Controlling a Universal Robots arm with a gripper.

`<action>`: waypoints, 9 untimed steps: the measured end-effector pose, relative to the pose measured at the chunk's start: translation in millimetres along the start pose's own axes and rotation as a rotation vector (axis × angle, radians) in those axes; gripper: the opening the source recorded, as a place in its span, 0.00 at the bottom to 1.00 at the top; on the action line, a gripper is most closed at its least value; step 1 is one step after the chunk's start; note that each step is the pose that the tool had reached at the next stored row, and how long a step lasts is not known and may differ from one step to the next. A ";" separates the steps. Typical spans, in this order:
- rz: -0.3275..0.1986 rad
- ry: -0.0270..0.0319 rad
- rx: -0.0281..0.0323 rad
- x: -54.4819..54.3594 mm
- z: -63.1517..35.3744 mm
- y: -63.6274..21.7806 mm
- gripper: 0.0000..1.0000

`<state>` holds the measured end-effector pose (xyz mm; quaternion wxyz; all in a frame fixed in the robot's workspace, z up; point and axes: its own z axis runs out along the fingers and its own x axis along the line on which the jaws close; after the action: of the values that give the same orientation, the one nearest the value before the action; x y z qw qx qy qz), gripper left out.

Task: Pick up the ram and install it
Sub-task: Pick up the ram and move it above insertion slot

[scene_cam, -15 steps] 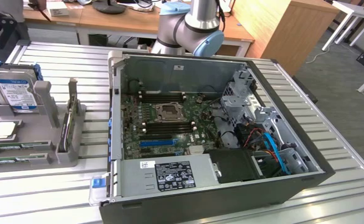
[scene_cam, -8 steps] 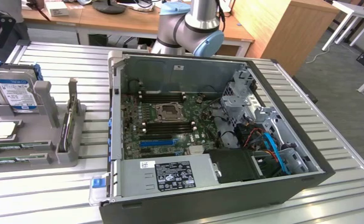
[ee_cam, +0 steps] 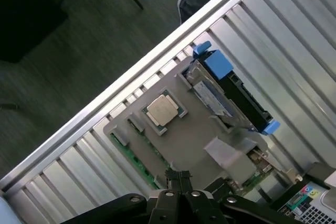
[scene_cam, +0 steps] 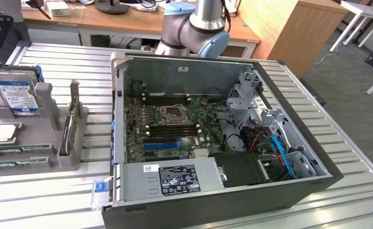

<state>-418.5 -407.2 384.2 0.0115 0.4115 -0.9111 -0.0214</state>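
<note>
Bright, even light; soft shadows

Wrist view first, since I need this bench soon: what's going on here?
The robot arm's gripper hangs shut and empty above a grey parts holder on the slatted metal table. The long, thin green ram stick lies in that holder, not yet picked up. The open black computer case lies beside the holder, to the exterior view's right.
</note>
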 end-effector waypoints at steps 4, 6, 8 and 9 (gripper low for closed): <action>-0.073 0.0043 -0.0005 0.0 0.3 -0.1 0.10; -0.109 0.0063 -0.0007 0.0 0.4 -0.1 0.10; -0.145 0.0083 -0.0009 0.0 0.6 -0.1 0.10; -0.163 0.0093 -0.0009 0.0 0.6 -0.1 0.10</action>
<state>-418.5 -407.2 383.6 0.0141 0.4843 -0.8745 -0.0208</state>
